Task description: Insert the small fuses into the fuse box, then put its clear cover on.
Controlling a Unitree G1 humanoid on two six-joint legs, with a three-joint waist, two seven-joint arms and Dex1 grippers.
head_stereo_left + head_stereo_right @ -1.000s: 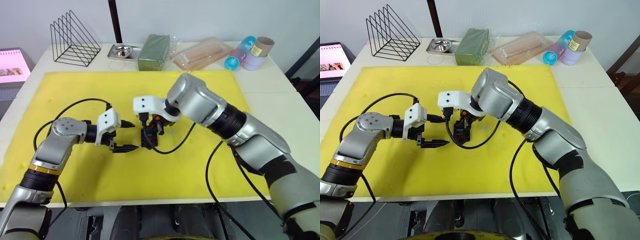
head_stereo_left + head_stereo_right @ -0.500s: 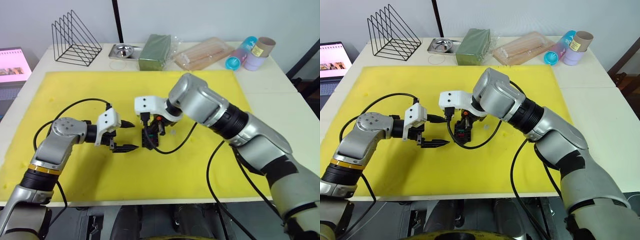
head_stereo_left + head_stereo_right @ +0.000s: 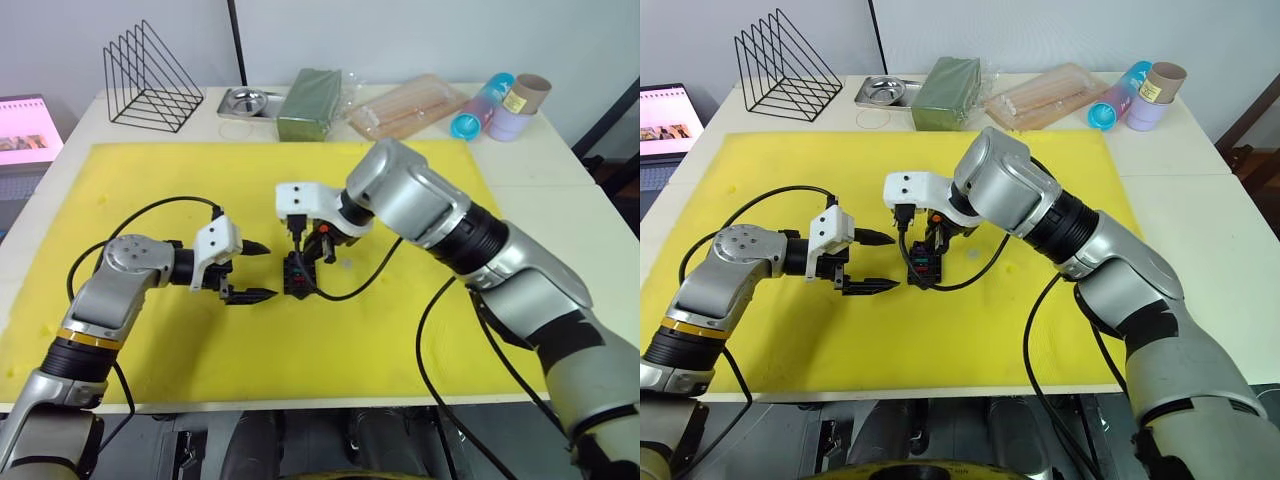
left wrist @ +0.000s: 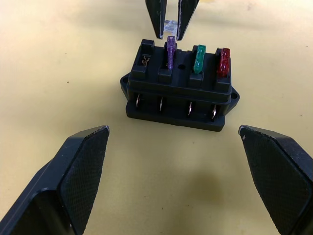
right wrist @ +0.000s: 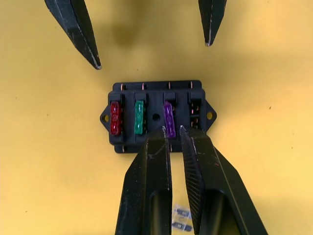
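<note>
Yellow mat (image 3: 150, 340), centre: fuse box (image 5: 155, 117), long axis front to back; red, green, purple fuses seated. My right gripper (image 5: 174, 131) nearly closed directly above; left gripper (image 3: 252, 270) spread at nine o'clock.

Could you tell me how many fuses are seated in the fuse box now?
3: red fuse, green fuse, purple fuse, side by side in the fuse box; the end slot is empty.

Left gripper (image 3: 252, 270) wide open; right gripper (image 5: 174, 131) nearly closed, empty.
</note>
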